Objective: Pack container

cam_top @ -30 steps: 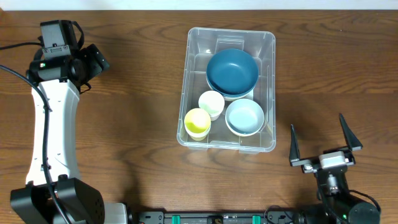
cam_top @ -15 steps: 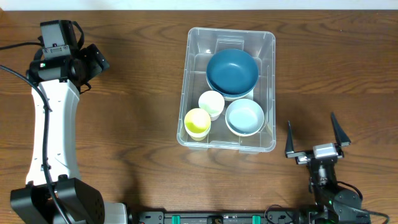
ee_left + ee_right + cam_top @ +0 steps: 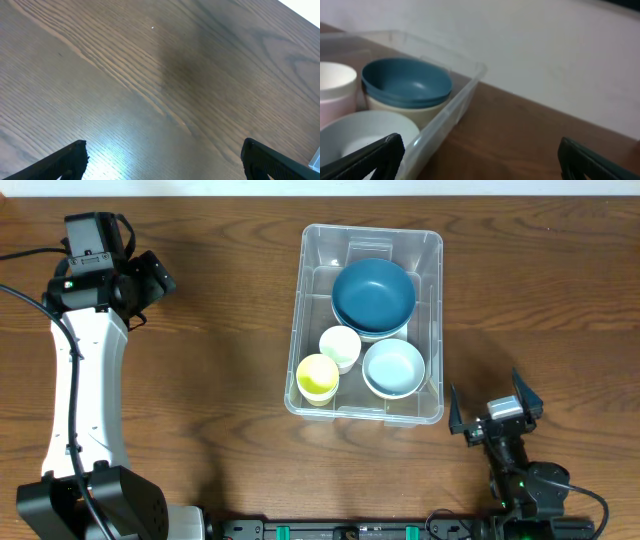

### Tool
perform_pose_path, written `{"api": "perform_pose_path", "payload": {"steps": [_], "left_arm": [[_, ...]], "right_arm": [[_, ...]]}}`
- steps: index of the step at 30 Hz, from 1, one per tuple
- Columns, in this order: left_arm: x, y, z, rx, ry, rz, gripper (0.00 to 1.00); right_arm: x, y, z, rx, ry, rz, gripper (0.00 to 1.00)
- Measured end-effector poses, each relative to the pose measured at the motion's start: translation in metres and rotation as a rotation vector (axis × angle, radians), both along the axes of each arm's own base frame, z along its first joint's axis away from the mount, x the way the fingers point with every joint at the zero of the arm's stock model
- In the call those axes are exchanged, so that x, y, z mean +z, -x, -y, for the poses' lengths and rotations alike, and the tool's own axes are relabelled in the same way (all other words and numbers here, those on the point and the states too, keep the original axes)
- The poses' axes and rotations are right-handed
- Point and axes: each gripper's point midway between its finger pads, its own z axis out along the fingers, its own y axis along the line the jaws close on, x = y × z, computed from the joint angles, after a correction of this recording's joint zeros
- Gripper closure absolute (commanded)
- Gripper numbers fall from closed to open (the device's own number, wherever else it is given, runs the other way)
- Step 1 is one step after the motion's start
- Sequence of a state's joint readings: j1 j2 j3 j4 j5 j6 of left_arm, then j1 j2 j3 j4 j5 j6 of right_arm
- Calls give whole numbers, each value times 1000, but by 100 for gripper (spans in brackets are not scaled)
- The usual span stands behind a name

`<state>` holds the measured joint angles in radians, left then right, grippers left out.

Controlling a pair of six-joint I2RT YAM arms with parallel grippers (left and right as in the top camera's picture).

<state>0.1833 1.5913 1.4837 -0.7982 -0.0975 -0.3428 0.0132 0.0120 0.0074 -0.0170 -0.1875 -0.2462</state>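
right hand [image 3: 486,392] wide open, empty, tucked by the container [image 3: 432,250] near corner; left hand [image 3: 164,147] wide open, empty, arm stretched over the counter [image 3: 220,330], well apart

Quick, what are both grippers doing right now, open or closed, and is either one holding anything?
Left gripper: open, jaws wide apart, holding nothing.
Right gripper: open, jaws wide apart, holding nothing.

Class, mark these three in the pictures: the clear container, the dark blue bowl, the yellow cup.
container [image 3: 299,320], overhead view, on its left wall.
dark blue bowl [image 3: 373,292], overhead view, centre of its inside.
yellow cup [image 3: 318,373], overhead view, middle of its opening.
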Motion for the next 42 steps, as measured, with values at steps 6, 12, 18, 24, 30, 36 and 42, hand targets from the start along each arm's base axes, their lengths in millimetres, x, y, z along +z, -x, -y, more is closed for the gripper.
{"api": "perform_pose_path", "payload": {"steps": [6,12,18,24,30,36,42], "left_arm": [[0,0,0,0,0,0,2],[0,0,0,0,0,0,2],[0,0,0,0,0,0,2],[0,0,0,0,0,0,2],[0,0,0,0,0,0,2],[0,0,0,0,0,0,2],[0,0,0,0,0,0,2]], "right_arm": [[-8,0,0,0,20,-30,1],[-8,0,0,0,31,-29,1],[-8,0,0,0,35,-28,1],[-8,0,0,0,35,-28,1],[-8,0,0,0,35,-28,1],[-8,0,0,0,35,-28,1],[-8,0,0,0,35,-28,1]]}}
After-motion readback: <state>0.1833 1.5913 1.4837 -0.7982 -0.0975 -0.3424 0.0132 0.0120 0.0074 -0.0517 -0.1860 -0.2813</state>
